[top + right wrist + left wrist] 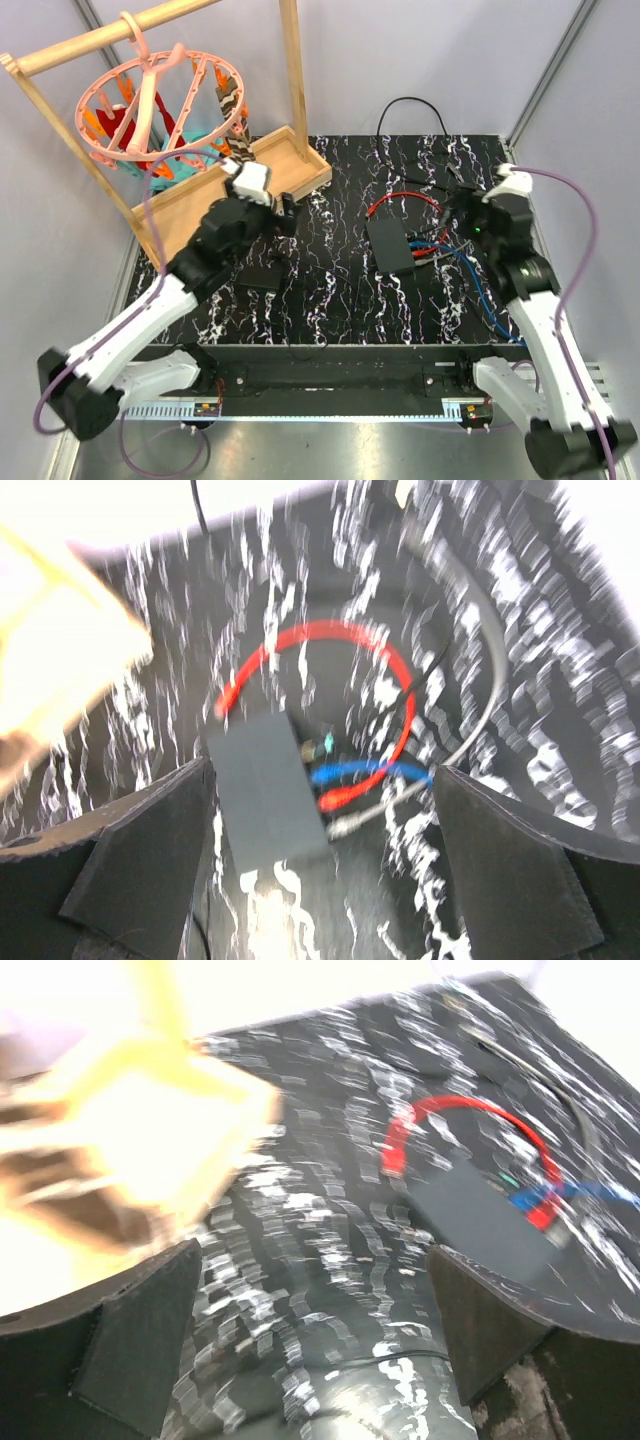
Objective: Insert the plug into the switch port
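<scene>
Left wrist cam: the left gripper (315, 1252) stands wide open, nothing btw its fingers (140, 1345). It hangs over the table (300, 1210), w/ the wooden tray (130, 1130) ahead on its left and the switch (480, 1222) ahead on its right, well apart from the tips. Blurred, so no port visible. Right wrist cam: the right gripper (322, 770) is open also and empty; the switch lies flat just ahead of it, a bit left of centre. A red cable (320, 632) and a blue cable (370, 772) leave the switch edge on the gripper's right. A grey cable (492, 670) ends beside that edge in what is prob. the plug (345, 825); in or out of the switch port, I cannot tell. Handling, I judge: the plug is small, light and stiff, its latch prob. fragile, the grey cable springy, so take the plug body just behind the tip, not the cable. The switch is light and may slide on the smooth table, so brace its opposite long edge.
</scene>
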Controlling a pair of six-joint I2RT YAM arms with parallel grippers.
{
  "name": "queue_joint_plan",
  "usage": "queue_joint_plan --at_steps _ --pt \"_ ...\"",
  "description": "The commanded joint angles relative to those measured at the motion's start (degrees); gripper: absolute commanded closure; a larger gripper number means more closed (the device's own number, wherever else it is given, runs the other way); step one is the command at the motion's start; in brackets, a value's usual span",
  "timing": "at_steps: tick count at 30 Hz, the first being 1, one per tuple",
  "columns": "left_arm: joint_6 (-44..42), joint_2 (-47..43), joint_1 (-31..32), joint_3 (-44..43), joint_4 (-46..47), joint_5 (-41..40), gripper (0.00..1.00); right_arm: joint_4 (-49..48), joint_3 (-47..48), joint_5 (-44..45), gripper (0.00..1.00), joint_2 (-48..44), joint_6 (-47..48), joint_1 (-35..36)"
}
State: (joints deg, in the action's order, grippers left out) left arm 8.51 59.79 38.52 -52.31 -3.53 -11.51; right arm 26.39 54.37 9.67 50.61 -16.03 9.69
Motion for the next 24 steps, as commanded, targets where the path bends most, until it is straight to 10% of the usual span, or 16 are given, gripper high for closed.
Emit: queue_joint_plan --at_steps 1,9,24 --pt "2.5 -11.3 -0.2 -4.6 -14.9 -20.6 0.01 0.0 3.3 9.9 0.0 -8.1 3.2 -0.2" --pt "-7.4 -29.4 -0.1 -7.9 -16.4 -32.2 0.01 -1.2 7.9 18.1 0.0 -14.5 9.3 -0.2" --pt "-15.9 -35.4 -0.1 -7.5 -10.5 -38.6 0.01 -6.3 10.8 18.3 0.0 -13.3 12.6 -0.2"
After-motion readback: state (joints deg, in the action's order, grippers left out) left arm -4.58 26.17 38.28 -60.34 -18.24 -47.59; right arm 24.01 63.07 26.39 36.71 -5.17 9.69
